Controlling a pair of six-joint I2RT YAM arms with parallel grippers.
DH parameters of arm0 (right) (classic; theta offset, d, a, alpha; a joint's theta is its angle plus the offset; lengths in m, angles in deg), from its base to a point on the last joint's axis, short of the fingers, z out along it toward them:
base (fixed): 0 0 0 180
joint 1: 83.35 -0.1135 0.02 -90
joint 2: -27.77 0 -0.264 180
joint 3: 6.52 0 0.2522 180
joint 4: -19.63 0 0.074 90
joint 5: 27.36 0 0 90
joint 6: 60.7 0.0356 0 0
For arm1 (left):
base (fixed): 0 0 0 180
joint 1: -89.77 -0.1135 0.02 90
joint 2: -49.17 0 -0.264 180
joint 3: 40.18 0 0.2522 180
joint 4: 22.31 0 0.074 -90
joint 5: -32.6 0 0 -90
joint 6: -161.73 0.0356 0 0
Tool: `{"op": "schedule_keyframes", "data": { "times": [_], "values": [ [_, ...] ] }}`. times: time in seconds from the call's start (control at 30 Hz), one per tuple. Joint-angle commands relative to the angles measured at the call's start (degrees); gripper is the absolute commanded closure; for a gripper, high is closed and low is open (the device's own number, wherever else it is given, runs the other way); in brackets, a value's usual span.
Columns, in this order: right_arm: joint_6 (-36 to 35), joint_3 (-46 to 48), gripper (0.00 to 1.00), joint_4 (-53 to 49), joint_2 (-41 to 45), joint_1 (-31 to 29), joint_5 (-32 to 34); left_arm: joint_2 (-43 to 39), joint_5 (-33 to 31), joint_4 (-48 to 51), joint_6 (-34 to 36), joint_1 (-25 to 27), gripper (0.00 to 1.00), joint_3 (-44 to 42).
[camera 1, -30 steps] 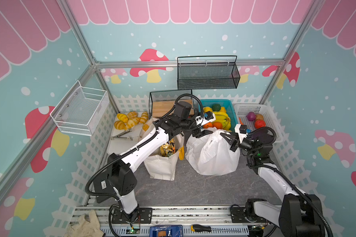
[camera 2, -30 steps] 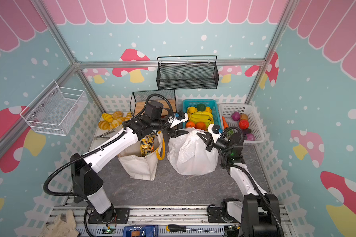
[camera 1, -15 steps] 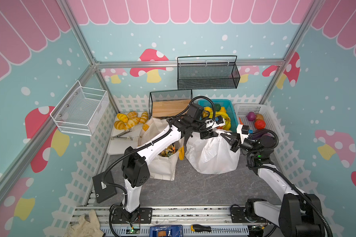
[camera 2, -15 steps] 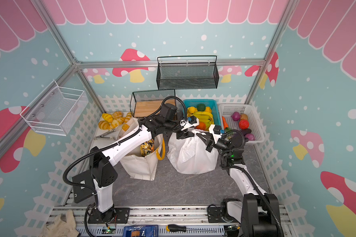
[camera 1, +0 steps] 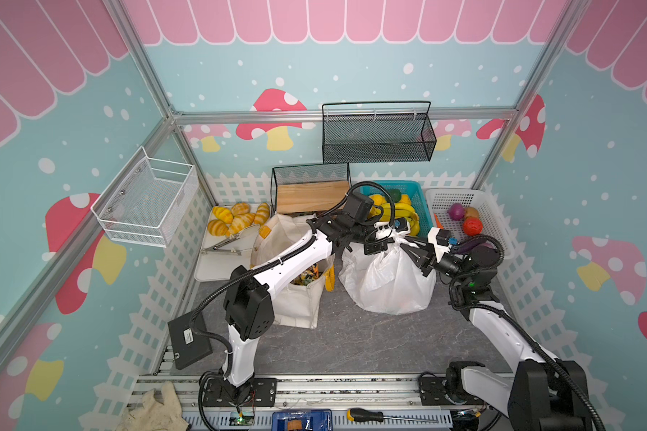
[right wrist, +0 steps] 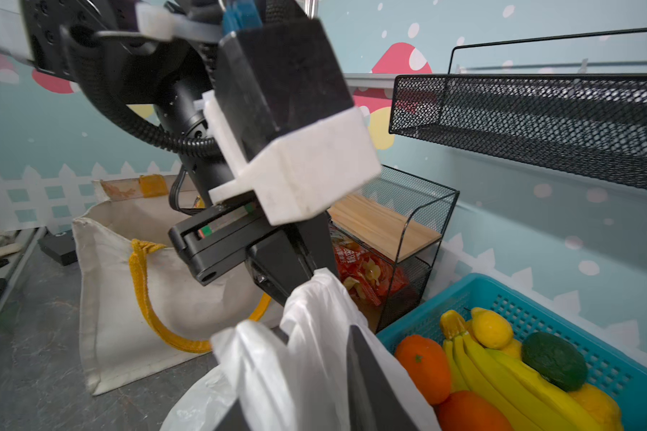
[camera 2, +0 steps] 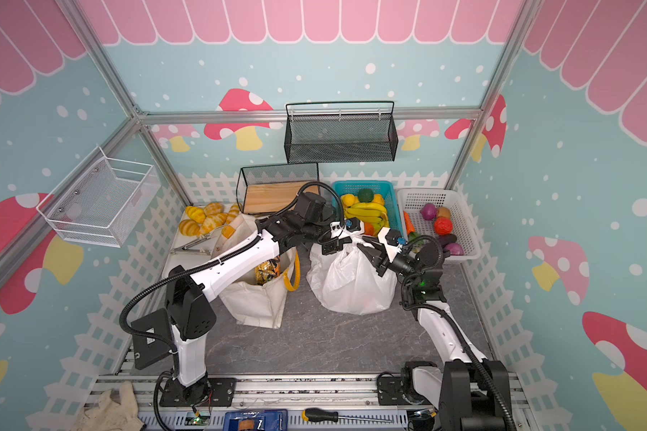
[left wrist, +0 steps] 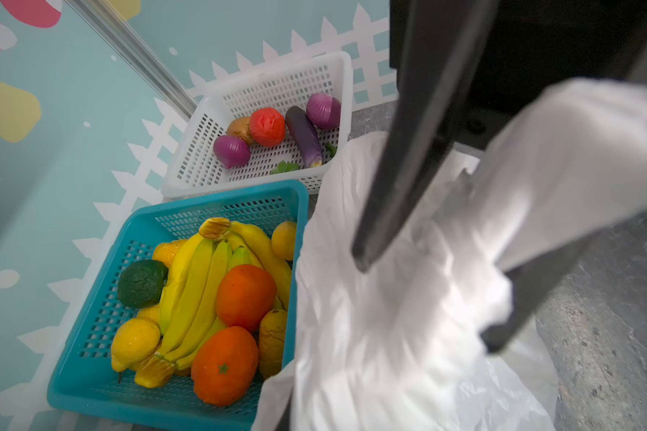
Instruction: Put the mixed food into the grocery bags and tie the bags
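**Top views.**
- White plastic bag [camera 1: 389, 283]: on the grey floor [camera 1: 352, 343], mid-scene. It stands upright with its long axis vertical and its gathered neck pointing up.
- Canvas tote [camera 1: 299, 302]: at the bag's 9 o'clock, just beside it. Its mouth is open and snack packets [camera 1: 307, 274] lie inside.
- Left gripper [camera 1: 387, 244]: clenched on the bag's neck.
- Right gripper [camera 1: 415, 257]: at the neck's 3 o'clock, jaws apart, released.

**Left wrist view.**
- Left gripper [left wrist: 426, 302]: a band of bag plastic [left wrist: 370, 354] runs between its 2 fingers.
- Teal basket [left wrist: 90, 392] and white basket [left wrist: 187, 186]: just beyond the bag. The white basket holds an eggplant [left wrist: 305, 138].

**Right wrist view.**
- Right gripper [right wrist: 299, 373]: 2 fingers spread, with plastic lobes rising between them. No pinch is evident.
- Tote [right wrist: 116, 298]: behind, with its yellow handle drooping.

**Handling note (judgement).**
- The step in hand is tying the plastic bag; the tote is not yet tied.
- Hold the left pinch firm and low on the neck.
- Let the right gripper take the free lobe near its root, then cross the 2 lobes.
- Pull them level, toward 9 and 3 o'clock. An upward tug could tip the bag into the teal basket at 12 o'clock.
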Motion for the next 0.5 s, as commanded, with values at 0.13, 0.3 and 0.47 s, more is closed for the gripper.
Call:
{"op": "schedule_keyframes", "data": {
  "times": [0.13, 0.3, 0.47],
  "values": [
    [-8.0, 0.9, 0.56, -3.6, -0.6, -1.3, 2.6, -3.1, 0.0, -1.3, 2.2, 0.0, 1.00, -1.8],
    [-10.2, 0.2, 0.53, -4.2, -2.0, -1.5, 4.7, -3.9, 0.6, -1.3, 2.8, 0.1, 1.00, -2.5],
    [-10.6, -1.5, 0.55, -4.3, -4.3, -1.9, 4.7, -4.0, 1.4, -0.1, 3.5, 0.2, 1.00, -2.3]
  ]
}}
